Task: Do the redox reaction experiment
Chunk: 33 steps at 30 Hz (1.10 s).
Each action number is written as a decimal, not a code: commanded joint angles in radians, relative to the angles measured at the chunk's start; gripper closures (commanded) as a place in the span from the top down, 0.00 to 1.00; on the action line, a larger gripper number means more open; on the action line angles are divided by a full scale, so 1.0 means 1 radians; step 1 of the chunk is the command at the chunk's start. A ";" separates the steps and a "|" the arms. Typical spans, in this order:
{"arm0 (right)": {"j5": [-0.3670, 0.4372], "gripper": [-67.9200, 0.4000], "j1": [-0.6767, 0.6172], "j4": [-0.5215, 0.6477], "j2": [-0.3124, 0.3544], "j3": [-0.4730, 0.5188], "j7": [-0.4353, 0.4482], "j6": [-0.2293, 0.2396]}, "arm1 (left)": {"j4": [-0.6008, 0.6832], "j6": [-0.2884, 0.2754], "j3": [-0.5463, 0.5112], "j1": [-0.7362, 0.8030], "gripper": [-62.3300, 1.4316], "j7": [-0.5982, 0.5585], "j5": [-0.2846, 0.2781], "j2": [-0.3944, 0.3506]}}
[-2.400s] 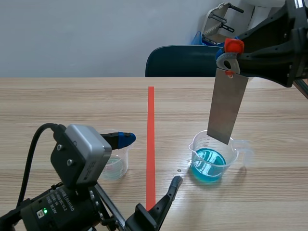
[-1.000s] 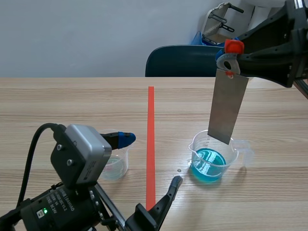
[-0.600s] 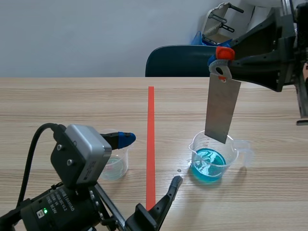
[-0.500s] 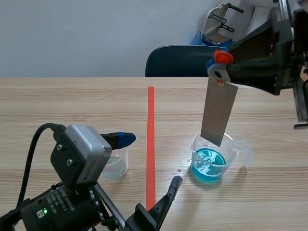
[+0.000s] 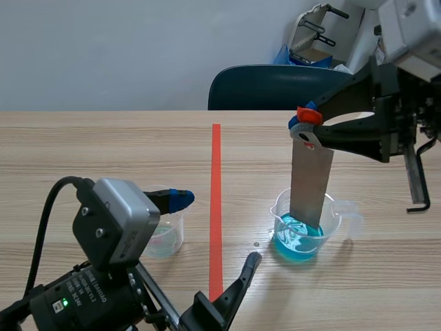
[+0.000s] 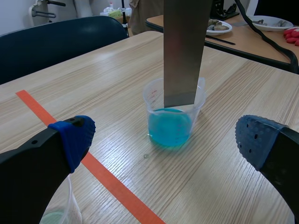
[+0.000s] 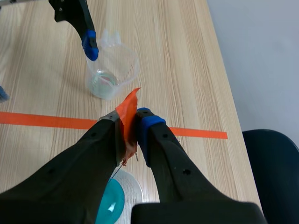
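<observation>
We can't read any text here. Closest thing is a white printed label [image 5: 91, 292] on the left arm's black housing, left of the orange tape line [image 5: 216, 193] and just under the grey camera box [image 5: 116, 219]. It has a few lines of small characters, too fine for us to make out. Right of the tape line, the beaker of blue liquid [image 5: 333, 221] has faint red graduation marks on its wall in the left wrist view. We can't resolve any digits there.

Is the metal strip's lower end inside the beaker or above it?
Inside: the strip ends below the rim of the beaker. Touching the liquid: cannot tell.
</observation>
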 commanded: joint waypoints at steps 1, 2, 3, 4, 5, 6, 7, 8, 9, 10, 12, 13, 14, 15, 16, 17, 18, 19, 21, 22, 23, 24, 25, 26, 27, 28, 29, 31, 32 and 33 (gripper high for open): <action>0.015 0.02 0.012 0.005 -0.010 0.022 0.004 0.006 | 0.013 0.001 -0.003 0.002 1.00 -0.020 -0.006 0.008; 0.014 0.02 0.011 0.001 -0.016 0.026 -0.004 0.006 | 0.013 0.001 -0.003 0.002 1.00 -0.021 -0.006 0.008; 0.010 0.02 0.009 -0.003 -0.021 0.032 -0.008 0.006 | 0.013 0.001 -0.003 0.002 1.00 -0.021 -0.006 0.008; 0.001 0.02 0.006 -0.007 -0.027 0.039 -0.008 0.006 | 0.013 0.001 -0.003 0.002 1.00 -0.021 -0.006 0.008; -0.007 0.02 0.004 -0.012 -0.034 0.047 -0.008 0.006 | 0.013 0.001 -0.003 0.002 1.00 -0.021 -0.006 0.008; -0.015 0.02 0.001 -0.016 -0.040 0.055 -0.009 0.006 | 0.013 0.001 -0.003 0.002 1.00 -0.021 -0.006 0.008; -0.027 0.02 0.000 -0.020 -0.049 0.061 -0.014 0.006 | 0.013 0.001 -0.003 0.002 1.00 -0.020 -0.006 0.008; -0.037 0.02 -0.002 -0.026 -0.056 0.066 -0.019 0.006 | 0.013 0.001 -0.003 0.002 1.00 -0.021 -0.006 0.008; -0.047 0.02 -0.003 -0.032 -0.065 0.069 -0.024 0.006 | 0.013 0.001 -0.003 0.002 1.00 -0.021 -0.006 0.008; -0.054 0.02 -0.005 -0.038 -0.072 0.071 -0.026 0.006 | 0.013 0.001 -0.003 0.002 1.00 -0.021 -0.006 0.008; -0.068 0.02 -0.005 -0.055 -0.085 0.073 -0.026 0.006 | 0.013 0.001 -0.003 0.002 1.00 -0.021 -0.006 0.008; -0.071 0.02 -0.005 -0.064 -0.092 0.073 -0.026 0.006 | 0.013 0.001 -0.003 0.002 1.00 -0.023 -0.006 0.008; -0.072 0.02 -0.005 -0.072 -0.098 0.073 -0.026 0.006 | 0.013 0.001 -0.003 0.002 1.00 -0.024 -0.006 0.008; -0.076 0.02 -0.005 -0.082 -0.105 0.073 -0.026 0.006 | 0.013 0.001 -0.003 0.002 1.00 -0.024 -0.006 0.008; -0.082 0.02 -0.005 -0.091 -0.113 0.073 -0.026 0.006 | 0.013 0.001 -0.003 0.002 1.00 -0.024 -0.006 0.008; -0.089 0.02 -0.005 -0.101 -0.122 0.073 -0.026 0.006 | 0.013 0.001 -0.003 0.002 1.00 -0.024 -0.006 0.008; -0.093 0.02 -0.005 -0.111 -0.130 0.073 -0.026 0.006 | 0.013 0.001 -0.003 0.002 1.00 -0.024 -0.006 0.008; -0.094 0.02 -0.005 -0.123 -0.138 0.073 -0.026 0.006 | 0.013 0.001 -0.003 0.002 1.00 -0.024 -0.006 0.008; -0.101 0.02 -0.005 -0.146 -0.154 0.073 -0.025 0.006 | 0.013 0.001 -0.003 0.002 1.00 -0.025 -0.006 0.008; -0.107 0.02 -0.005 -0.156 -0.161 0.073 -0.025 0.006 | 0.013 0.001 -0.003 0.002 1.00 -0.025 -0.006 0.008; -0.113 0.02 -0.005 -0.167 -0.168 0.073 -0.025 0.006 | 0.013 0.001 -0.003 0.002 1.00 -0.025 -0.006 0.008; -0.115 0.02 -0.005 -0.179 -0.175 0.073 -0.025 0.006 | 0.013 0.001 -0.003 0.002 1.00 -0.027 -0.006 0.008; -0.116 0.02 -0.005 -0.191 -0.183 0.073 -0.025 0.006 | 0.013 0.001 -0.003 0.002 1.00 -0.027 -0.006 0.008; -0.122 0.02 -0.005 -0.203 -0.191 0.073 -0.022 0.006 | 0.013 0.001 -0.003 0.002 1.00 -0.027 -0.006 0.008; -0.132 0.02 -0.005 -0.215 -0.199 0.073 -0.018 0.006 | 0.013 0.001 -0.003 0.002 1.00 -0.027 -0.006 0.008; -0.139 0.02 -0.005 -0.226 -0.206 0.073 -0.017 0.006 | 0.013 0.001 -0.003 0.002 1.00 -0.027 -0.006 0.008; -0.141 0.02 -0.005 -0.239 -0.214 0.073 -0.017 0.006 | 0.013 0.001 -0.003 0.002 1.00 -0.027 -0.006 0.008; -0.142 0.02 -0.008 -0.263 -0.228 0.073 -0.017 0.006 | 0.013 0.001 -0.003 0.002 1.00 -0.027 -0.006 0.008; -0.145 0.02 -0.011 -0.272 -0.233 0.076 -0.016 0.006 | 0.013 0.001 -0.003 0.002 1.00 -0.027 -0.006 0.008; -0.155 0.02 -0.017 -0.278 -0.237 0.079 -0.009 0.006 | 0.013 0.001 -0.003 0.002 1.00 -0.027 -0.006 0.008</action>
